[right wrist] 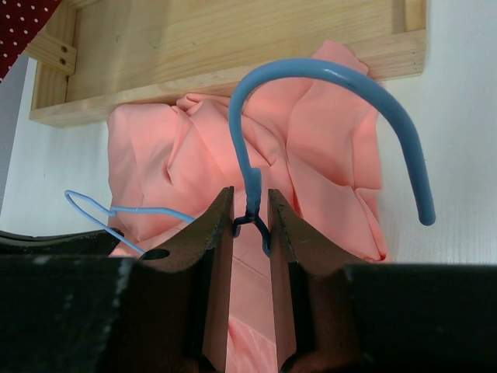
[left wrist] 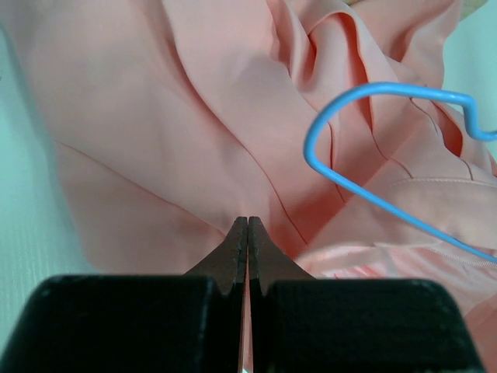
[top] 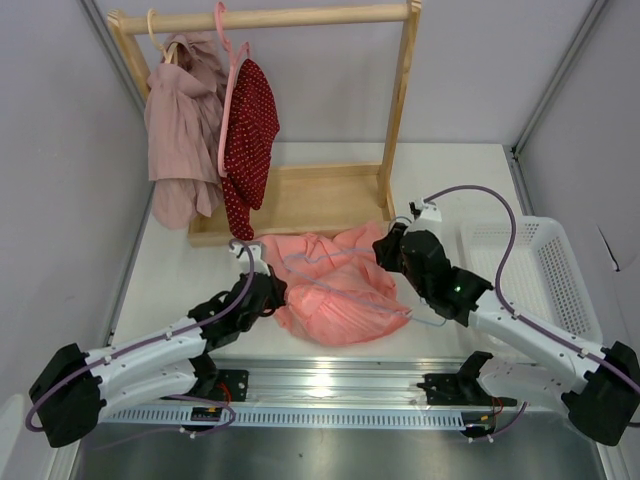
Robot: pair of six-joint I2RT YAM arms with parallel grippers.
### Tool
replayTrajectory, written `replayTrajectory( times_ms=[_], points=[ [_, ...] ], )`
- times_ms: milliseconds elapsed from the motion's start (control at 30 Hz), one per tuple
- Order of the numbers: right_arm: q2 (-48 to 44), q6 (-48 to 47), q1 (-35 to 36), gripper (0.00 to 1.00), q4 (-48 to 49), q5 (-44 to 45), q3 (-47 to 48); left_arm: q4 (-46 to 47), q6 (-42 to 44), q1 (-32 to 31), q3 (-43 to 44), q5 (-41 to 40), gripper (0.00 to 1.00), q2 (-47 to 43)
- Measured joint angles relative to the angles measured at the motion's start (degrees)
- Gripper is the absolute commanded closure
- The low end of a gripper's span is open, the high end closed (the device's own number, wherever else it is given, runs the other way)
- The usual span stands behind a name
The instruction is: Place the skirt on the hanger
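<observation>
The salmon-pink skirt (top: 335,285) lies crumpled on the table in front of the wooden rack. The light-blue wire hanger (top: 380,305) lies across it. My left gripper (top: 278,295) is at the skirt's left edge. In the left wrist view the left gripper (left wrist: 247,221) is pressed shut with the skirt's fabric (left wrist: 171,116) at its tips, and one end loop of the hanger (left wrist: 307,148) rests on the cloth. My right gripper (top: 385,248) is at the skirt's far right. In the right wrist view the right gripper (right wrist: 250,194) is closed on the hanger's twisted neck, the hook (right wrist: 326,74) arching over the skirt (right wrist: 326,148).
A wooden rack (top: 265,18) with a flat base (top: 300,200) stands behind. It holds a dusty mauve garment (top: 180,130) and a dark red dotted garment (top: 250,130) on a pink hanger (top: 228,90). A white basket (top: 540,270) sits at the right.
</observation>
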Motion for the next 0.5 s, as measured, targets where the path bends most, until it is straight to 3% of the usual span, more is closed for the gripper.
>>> replayTrajectory(
  times_ms=[300,500],
  points=[
    [-0.6,0.0,0.0,1.00,-0.3,0.0,-1.4,1.6,1.2,1.0,0.0,3.1,1.00,-0.2],
    [1.6,0.0,0.0,1.00,0.0,0.0,-1.4,2.1,6.1,1.0,0.7,7.2,0.94,-5.2]
  ],
)
